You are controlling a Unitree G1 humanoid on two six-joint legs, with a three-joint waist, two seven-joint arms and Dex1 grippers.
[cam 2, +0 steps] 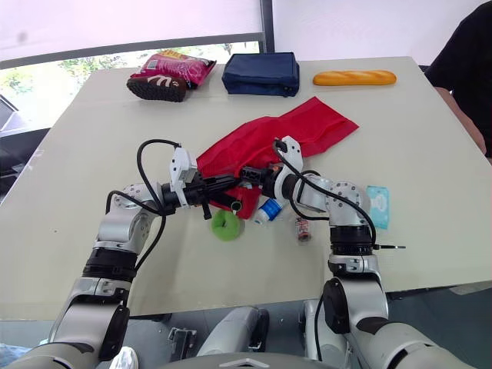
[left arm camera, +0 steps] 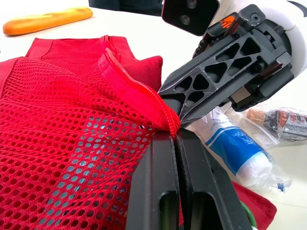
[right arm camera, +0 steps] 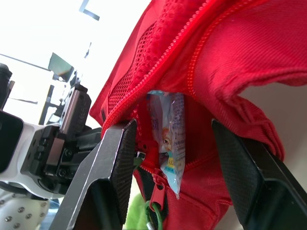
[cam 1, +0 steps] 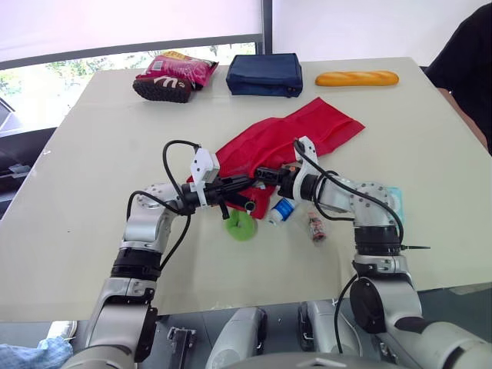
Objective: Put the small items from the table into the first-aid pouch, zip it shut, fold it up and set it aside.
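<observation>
Two left fingers (left arm camera: 153, 191) pinch pouch (left arm camera: 72, 120); bag (cam 1: 173, 75) reads "m".

A pale cream table (cam 1: 84, 161) stands in bright, even daylight. Behind its far edge runs a window (cam 1: 77, 66) under a white blind (cam 1: 131, 23), beside a dark upright frame post (cam 1: 267, 23). Greenery (cam 1: 11, 83) shows outside past the far left corner.
</observation>
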